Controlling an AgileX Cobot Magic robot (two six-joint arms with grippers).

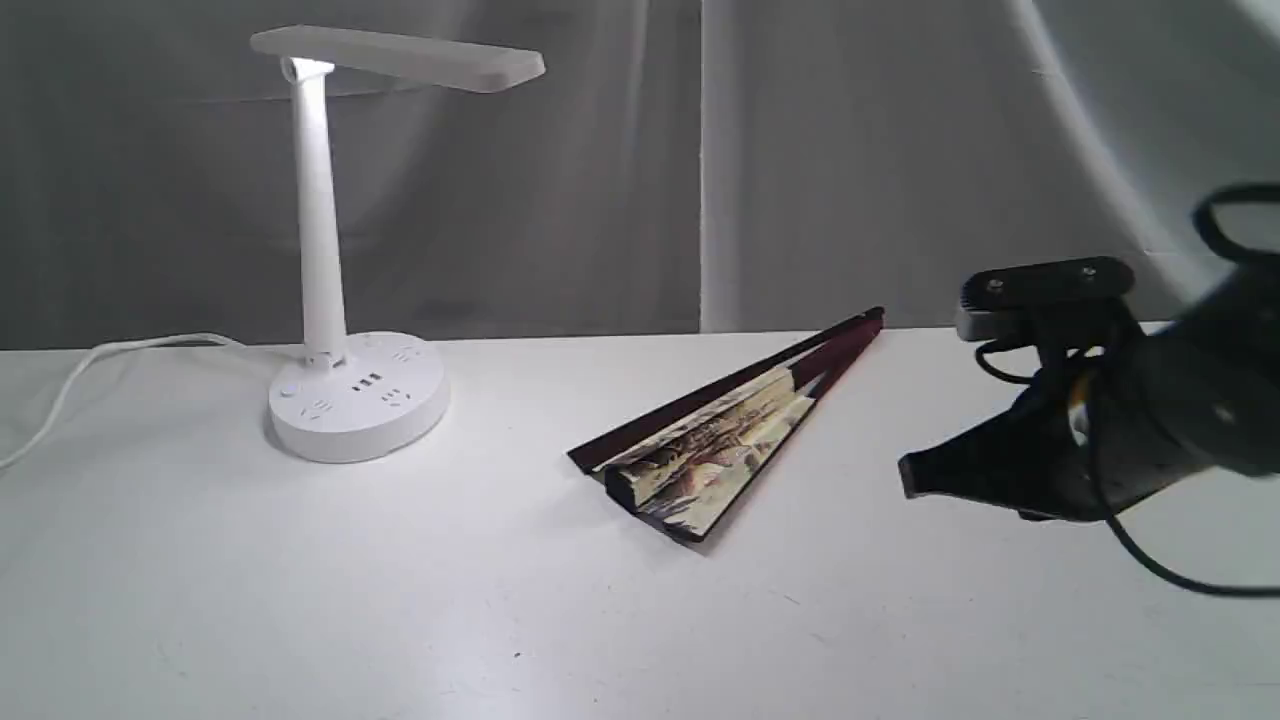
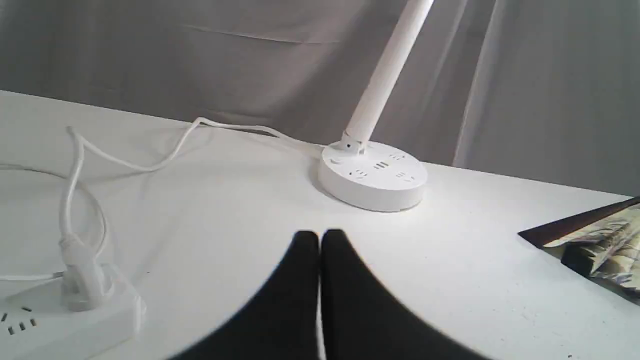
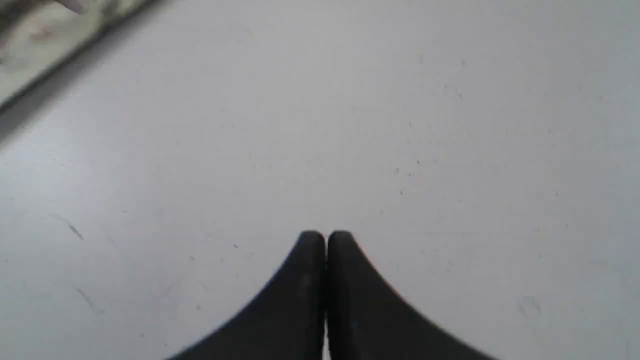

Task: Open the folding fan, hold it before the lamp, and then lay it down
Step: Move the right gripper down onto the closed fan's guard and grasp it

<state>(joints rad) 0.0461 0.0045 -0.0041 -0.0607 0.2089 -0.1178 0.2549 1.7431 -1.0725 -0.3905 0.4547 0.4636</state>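
**Exterior view.** The folding fan (image 1: 720, 440) lies on the white table (image 1: 300, 600), only slightly spread. Its painted leaf end faces the front and its rib end points back and to the right. It is well apart from the lamp (image 1: 320, 250), which stands upright to the left. The right gripper (image 1: 905, 476) hovers to the right of the fan, near it but not touching, with its jaws clenched on nothing. We judge that the main risk begins here. A shut tip pushed against the fan would only slide it across the smooth surface, so the jaws must part before they can take a rib. The leaf is paper — a pinch there, and not on an outer rib, could crease or tear it.

**Left wrist view.** The left gripper (image 2: 320, 239) has its jaws pressed together and empty, over bare table short of the lamp's round base. A power strip (image 2: 60, 325) lies nearby, with a plug (image 2: 80, 285) in it and a looping white cord (image 2: 150, 162). We consider the cord a snag hazard for this arm, since a tug could shift or topple the lamp. The fan's leaf shows at the frame's border, apart from the gripper.

**Right wrist view.** The right gripper is closed and empty above bare table. The fan appears only as a blurred strip in one corner — off the gripper's line, so a straight advance would probably miss it. Nothing stands between the two.
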